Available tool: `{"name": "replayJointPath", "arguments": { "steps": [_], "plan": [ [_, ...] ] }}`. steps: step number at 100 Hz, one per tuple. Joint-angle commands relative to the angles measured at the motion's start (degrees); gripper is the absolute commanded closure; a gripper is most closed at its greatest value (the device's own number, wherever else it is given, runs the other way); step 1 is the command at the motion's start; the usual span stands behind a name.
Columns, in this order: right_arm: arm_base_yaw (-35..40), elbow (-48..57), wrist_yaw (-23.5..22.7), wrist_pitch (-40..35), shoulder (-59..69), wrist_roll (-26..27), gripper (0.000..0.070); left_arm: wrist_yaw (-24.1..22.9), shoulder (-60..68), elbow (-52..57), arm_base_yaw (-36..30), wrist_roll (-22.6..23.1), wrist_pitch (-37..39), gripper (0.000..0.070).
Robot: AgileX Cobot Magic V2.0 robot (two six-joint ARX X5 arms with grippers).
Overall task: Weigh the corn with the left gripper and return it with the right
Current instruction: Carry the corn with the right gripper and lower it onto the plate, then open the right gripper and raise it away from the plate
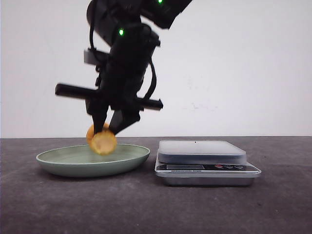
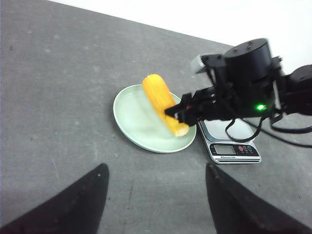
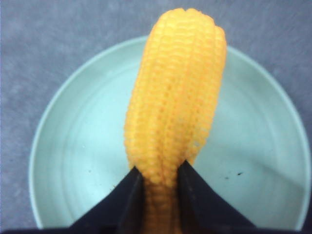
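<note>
The yellow-orange corn [image 1: 102, 141] [image 3: 175, 97] is clamped between the two black fingers of my right gripper [image 1: 108, 127] [image 3: 161, 173], low over the green plate [image 1: 58, 165] [image 3: 73, 146]. Whether it touches the plate I cannot tell. In the left wrist view the corn [image 2: 161, 100] lies slantwise over the plate [image 2: 131, 117], with the right gripper [image 2: 178, 111] shut on its nearer half. My left gripper [image 2: 153, 195] hangs high over bare table in front of the plate, its fingers [image 2: 73, 204] wide apart and empty. It does not show in the front view.
A silver kitchen scale [image 1: 202, 151] [image 2: 229, 141] with an empty platform stands just right of the plate. The table is dark grey, with a white wall behind it. The right arm reaches down from above, over the plate.
</note>
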Motion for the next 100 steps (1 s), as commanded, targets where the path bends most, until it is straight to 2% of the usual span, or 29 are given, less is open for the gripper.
{"name": "replayJointPath", "arguments": {
  "steps": [1,7,11,23,26,29,55,68,85,100],
  "plan": [
    [0.7,1.0,0.1,1.0,1.6,1.0,0.0700,-0.1,0.0,0.7,-0.2,0.3,0.5,0.0350],
    [0.7,1.0,0.1,1.1,2.0,1.3,0.0697,-0.1,0.0,0.7,-0.2,0.3,0.4,0.0350],
    [0.7,1.0,0.0,1.6,2.4,1.4,0.0660,-0.2,0.0,0.7,-0.2,0.3,0.3,0.0350],
    [0.7,1.0,-0.2,2.1,2.5,1.3,0.0362,-0.1,0.0,0.7,-0.2,0.3,0.3,0.0350],
    [0.7,1.0,-0.2,2.2,2.6,1.1,0.0298,-0.1,0.0,0.7,-0.2,0.3,0.2,0.0350],
    [0.7,1.0,-0.2,2.5,2.5,1.0,0.0266,-0.1,0.0,0.7,-0.2,0.3,0.2,0.0350],
    [0.7,1.0,0.2,5.1,2.4,0.9,0.0247,-0.2,0.0,0.7,-0.2,0.3,-0.6,0.0350],
    [-0.3,1.0,0.2,4.1,-0.5,-0.2,0.0247,-0.1,0.0,0.7,-0.2,0.3,-1.0,0.0350],
    [-1.7,1.0,0.3,0.4,-10.2,-5.8,0.0248,-0.1,0.0,0.7,-0.2,0.3,-0.9,0.0350],
    [-1.9,1.0,3.2,-4.7,-22.8,-11.7,0.0247,0.1,0.0,0.7,-0.2,0.3,-0.6,0.0350]
  ]
}}
